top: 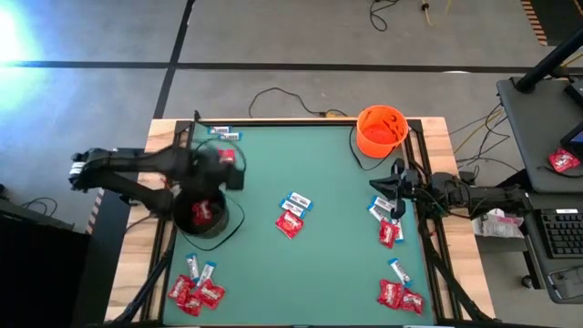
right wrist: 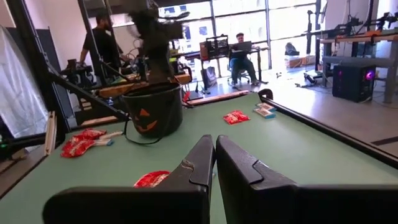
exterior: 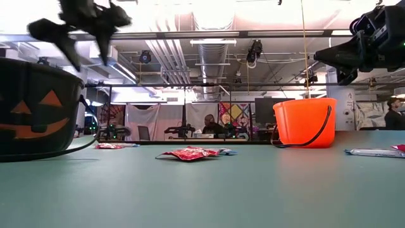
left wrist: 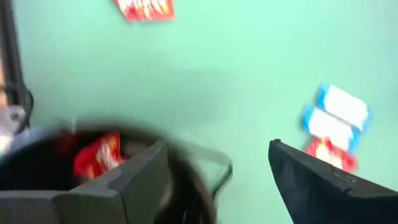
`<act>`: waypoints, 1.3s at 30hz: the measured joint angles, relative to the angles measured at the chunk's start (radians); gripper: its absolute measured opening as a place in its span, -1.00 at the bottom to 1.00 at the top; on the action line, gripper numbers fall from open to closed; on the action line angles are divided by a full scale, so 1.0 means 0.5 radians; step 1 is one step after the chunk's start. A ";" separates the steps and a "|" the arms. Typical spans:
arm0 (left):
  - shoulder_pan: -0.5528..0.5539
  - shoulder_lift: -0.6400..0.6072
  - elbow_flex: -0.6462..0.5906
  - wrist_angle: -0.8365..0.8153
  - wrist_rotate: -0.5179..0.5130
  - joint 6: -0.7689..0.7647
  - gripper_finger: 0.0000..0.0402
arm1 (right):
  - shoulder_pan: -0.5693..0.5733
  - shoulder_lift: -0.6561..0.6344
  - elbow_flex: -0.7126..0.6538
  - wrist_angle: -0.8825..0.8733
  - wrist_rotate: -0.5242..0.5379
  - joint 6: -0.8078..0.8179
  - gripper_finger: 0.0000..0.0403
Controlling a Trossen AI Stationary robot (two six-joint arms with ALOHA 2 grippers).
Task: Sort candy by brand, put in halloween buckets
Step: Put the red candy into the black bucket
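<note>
Left gripper [top: 208,187] hangs over the black bucket [top: 206,217] near the table's left edge, its two fingers [left wrist: 140,177] spread apart with nothing between them. The left wrist view looks down into that bucket, where a red packet [left wrist: 98,155] lies inside; the high view shows a red patch at the same spot. From the low view the bucket's orange pumpkin face is visible, which the overhead view cannot show.

Right gripper [top: 398,187] waits at the table's right side just below the orange bucket [top: 380,129], and the right wrist view shows its fingers [right wrist: 199,165] pressed together, holding nothing. The high view shows that the orange bucket is empty.

Candy lies scattered on the green table [top: 319,264]: a red and blue-white pair at the centre [top: 292,215], a pile at the near left corner [top: 194,289], another at the near right [top: 399,293], some beside the right gripper [top: 389,228], and a few at the far left [top: 224,135].
</note>
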 joint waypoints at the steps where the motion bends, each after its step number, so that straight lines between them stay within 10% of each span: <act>1: 0.105 0.061 0.027 0.003 -0.003 0.075 0.33 | 0.000 0.000 0.000 0.001 0.007 0.011 -0.94; 14: 1.347 0.786 -0.021 0.423 0.092 1.153 0.34 | 0.000 0.000 0.000 0.159 0.417 0.505 -0.94; 28: 1.612 1.152 -0.184 0.920 0.124 1.314 0.34 | 0.000 0.000 0.000 0.159 0.435 0.215 -0.94; 39: 1.577 1.212 -0.186 1.057 0.281 1.524 -0.07 | 0.001 0.000 0.000 0.159 0.963 0.133 -0.94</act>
